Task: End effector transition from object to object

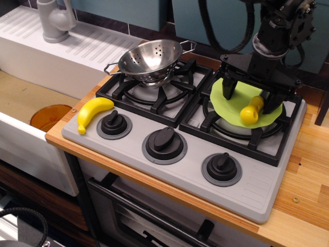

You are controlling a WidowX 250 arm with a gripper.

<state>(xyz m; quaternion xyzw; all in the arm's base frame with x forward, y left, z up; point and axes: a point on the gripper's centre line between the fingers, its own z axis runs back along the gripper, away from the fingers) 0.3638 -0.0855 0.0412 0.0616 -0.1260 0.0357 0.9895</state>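
Observation:
My gripper (pixel 248 95) is black, with two dark prong fingers under a bulky wrist with black cables. It hangs low over the right back burner. Its jaws stand wide apart, so it is open. One finger (pixel 228 88) is over the left part of a light green plate (pixel 231 103) that lies on the burner grate. A small yellow toy object (pixel 250 112) rests on the plate, just below and in front of the right finger, which hides part of it. I cannot tell whether that finger touches it.
A steel colander (pixel 150 60) sits on the left back burner. A yellow banana (pixel 92 111) lies on the grey stove top's (pixel 257 198) front left corner, next to three black knobs (pixel 164 140). A white sink with a grey faucet (pixel 54 19) is at the left, with an orange dish (pixel 49 117) in it.

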